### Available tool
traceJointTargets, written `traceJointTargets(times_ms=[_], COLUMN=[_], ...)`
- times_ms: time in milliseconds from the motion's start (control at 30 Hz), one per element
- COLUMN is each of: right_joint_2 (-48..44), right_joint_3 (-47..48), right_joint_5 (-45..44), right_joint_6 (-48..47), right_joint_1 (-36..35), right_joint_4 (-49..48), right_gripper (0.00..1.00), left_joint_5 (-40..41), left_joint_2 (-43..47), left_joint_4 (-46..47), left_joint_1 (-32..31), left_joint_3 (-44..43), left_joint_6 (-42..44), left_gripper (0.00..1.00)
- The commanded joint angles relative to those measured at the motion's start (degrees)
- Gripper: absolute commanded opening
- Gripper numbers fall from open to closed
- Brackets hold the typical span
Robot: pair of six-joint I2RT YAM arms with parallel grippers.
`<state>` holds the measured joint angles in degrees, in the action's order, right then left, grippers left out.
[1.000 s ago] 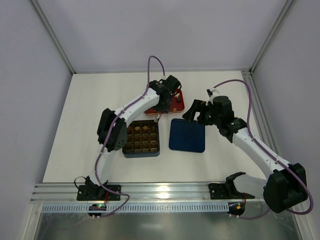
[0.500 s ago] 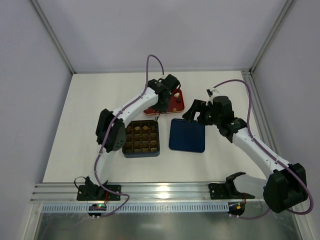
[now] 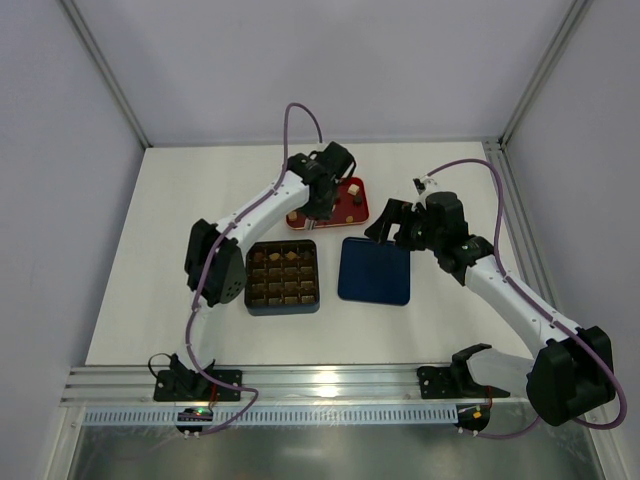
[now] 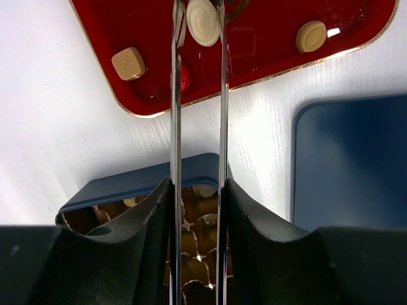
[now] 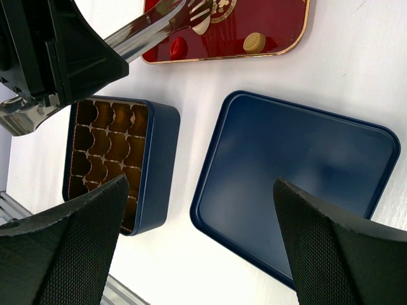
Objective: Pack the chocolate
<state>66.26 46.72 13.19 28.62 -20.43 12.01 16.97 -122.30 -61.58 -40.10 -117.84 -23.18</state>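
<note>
We see L gripper (image 4: 199,16) partly open above cream round (image 4: 203,24) on red tray (image 4: 273,54), top centre of wrist view; R gripper (image 5: 200,190) fingers wide apart above navy lid (image 5: 299,165).

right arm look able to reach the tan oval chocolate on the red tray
Probably yes: the tan oval chocolate lies uncovered just beyond the open right gripper, though the left gripper crowds it.

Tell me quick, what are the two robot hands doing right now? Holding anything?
Left end effector: partly open above a cream round chocolate, holding nothing.
Right end effector: open, holding nothing.
</note>
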Motion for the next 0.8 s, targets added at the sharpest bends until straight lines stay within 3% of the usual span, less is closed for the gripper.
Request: traceJointTargets(times_ms=[0, 267, 767], right_joint_2=[0.1, 0.3, 0.5], right_joint_3=[0.2, 0.6, 0.1], right_joint_5=[0.4, 0.4, 0.7], right_joint_6=[-0.1, -0.1, 0.3], right_joint_1=[-0.2, -0.1, -0.1], right_joint_4=[-2.3, -2.3, -3.0], right_gripper=[0.95, 0.94, 0.94], left_joint_5=[1.0, 0.3, -2.2], left_joint_2=[3.0, 2.7, 4.1], left_joint_4=[-0.4, -1.3, -1.6], left_joint_1=[0.8, 1.1, 1.0], left_joint_3=[-2.7, -2.6, 1.2], left_joint_6=[1.3, 1.5, 0.4], left_gripper=[0.37, 0.48, 0.43])
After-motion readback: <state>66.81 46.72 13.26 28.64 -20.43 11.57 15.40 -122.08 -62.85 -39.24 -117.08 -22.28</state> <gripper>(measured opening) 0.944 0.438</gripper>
